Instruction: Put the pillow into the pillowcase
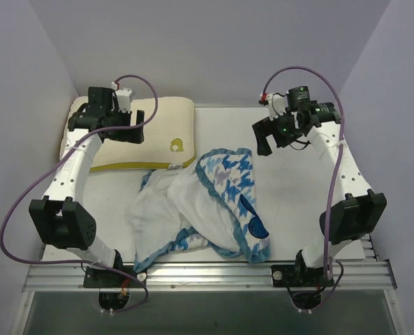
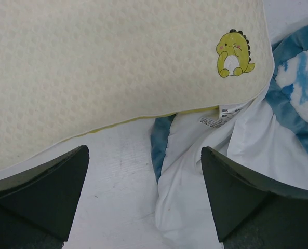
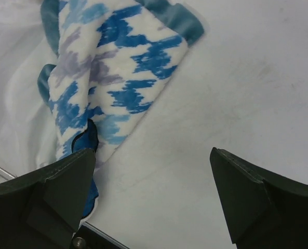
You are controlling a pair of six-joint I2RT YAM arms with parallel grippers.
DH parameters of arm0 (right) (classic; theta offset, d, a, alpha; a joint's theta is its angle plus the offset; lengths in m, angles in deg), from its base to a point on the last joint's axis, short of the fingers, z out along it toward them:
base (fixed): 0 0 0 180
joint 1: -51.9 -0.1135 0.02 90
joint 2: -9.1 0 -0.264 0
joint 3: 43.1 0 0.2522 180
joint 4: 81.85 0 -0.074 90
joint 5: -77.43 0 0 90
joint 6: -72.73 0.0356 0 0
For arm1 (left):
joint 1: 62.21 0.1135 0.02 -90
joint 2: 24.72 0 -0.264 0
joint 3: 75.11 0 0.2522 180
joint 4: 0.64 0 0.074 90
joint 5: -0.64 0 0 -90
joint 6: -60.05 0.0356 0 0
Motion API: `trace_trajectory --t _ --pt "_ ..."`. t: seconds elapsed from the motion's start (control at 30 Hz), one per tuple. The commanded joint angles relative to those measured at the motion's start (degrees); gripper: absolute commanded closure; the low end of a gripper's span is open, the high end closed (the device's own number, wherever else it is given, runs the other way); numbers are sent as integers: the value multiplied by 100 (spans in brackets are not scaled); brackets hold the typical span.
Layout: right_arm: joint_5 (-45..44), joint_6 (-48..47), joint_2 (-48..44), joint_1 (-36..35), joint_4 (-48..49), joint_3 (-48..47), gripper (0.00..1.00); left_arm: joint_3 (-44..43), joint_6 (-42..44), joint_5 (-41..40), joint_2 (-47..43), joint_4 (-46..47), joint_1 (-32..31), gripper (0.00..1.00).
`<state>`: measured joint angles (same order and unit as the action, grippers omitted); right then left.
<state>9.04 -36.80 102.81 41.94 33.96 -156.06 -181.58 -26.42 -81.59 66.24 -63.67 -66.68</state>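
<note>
The cream pillow (image 1: 147, 132) lies at the back left of the table, its yellow logo toward the middle; it fills the top of the left wrist view (image 2: 102, 67). The pillowcase (image 1: 207, 206) lies crumpled in the middle, white inside up, its blue-white outside and teal trim showing at the edges; one corner tucks under the pillow's near edge (image 2: 195, 155). My left gripper (image 1: 95, 118) is open and empty, raised over the pillow's middle. My right gripper (image 1: 266, 139) is open and empty, raised right of the pillowcase (image 3: 117, 78).
Light purple walls close in the back and both sides. A metal rail (image 1: 207, 273) runs along the near edge of the white table (image 1: 290, 202). Purple cables loop from both arms.
</note>
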Motion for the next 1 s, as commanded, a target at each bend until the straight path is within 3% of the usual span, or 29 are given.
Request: trace_trajectory --t 0.0,0.3,0.57,0.67,0.8,0.87,0.9,0.97 --pt "116 37 244 -611 -142 199 0 -370 -28 181 -8 120 -10 3" --pt "-463 414 1517 -1719 -63 -450 0 -442 -89 418 45 50 60 3" --pt "-543 828 2836 -2010 -54 -1137 0 -2 -63 348 -113 102 104 3" --pt "-526 854 3109 -2063 -45 -1172 7 60 -63 322 -131 102 131 2" --pt "-377 854 3302 -2063 -45 -1172 30 86 -28 357 -78 102 148 2" --pt "-141 819 3294 -1993 -72 -1119 56 60 -28 409 -17 94 148 3" --pt "-61 793 3250 -1958 -80 -1102 75 42 -28 444 1 102 148 2" --pt "71 732 3013 -1809 -194 -1005 90 -28 -28 497 62 102 148 3"
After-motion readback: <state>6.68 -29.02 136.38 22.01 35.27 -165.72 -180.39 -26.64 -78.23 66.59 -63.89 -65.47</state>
